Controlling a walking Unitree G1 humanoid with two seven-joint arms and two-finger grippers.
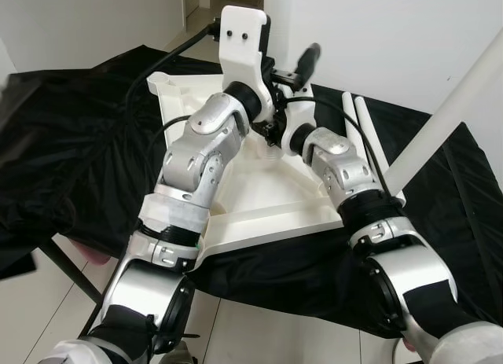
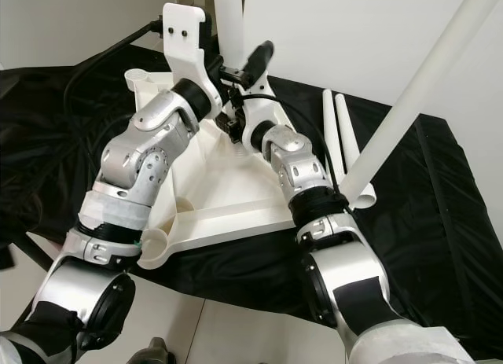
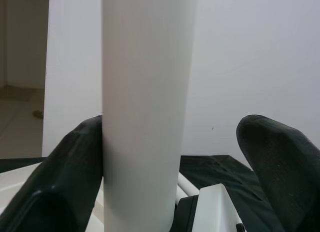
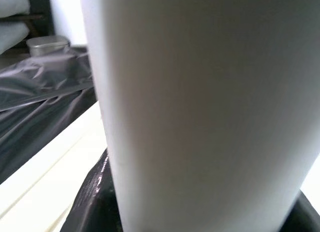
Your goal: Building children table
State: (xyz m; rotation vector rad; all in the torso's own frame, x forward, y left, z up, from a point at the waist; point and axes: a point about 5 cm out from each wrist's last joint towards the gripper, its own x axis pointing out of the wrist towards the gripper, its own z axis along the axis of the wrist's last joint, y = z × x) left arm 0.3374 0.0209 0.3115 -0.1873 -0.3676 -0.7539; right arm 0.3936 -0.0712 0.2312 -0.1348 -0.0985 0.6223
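On the black cloth, the tabletop lies upside down. One leg is seated; two legs lie loose. Left gripper stands open around an upright leg; right gripper crowds it, grip state undeterminable. Assembly roughly half done.

Even, soft daylight; head views are sharp. The right wrist view is blurred, the white leg too close to focus.
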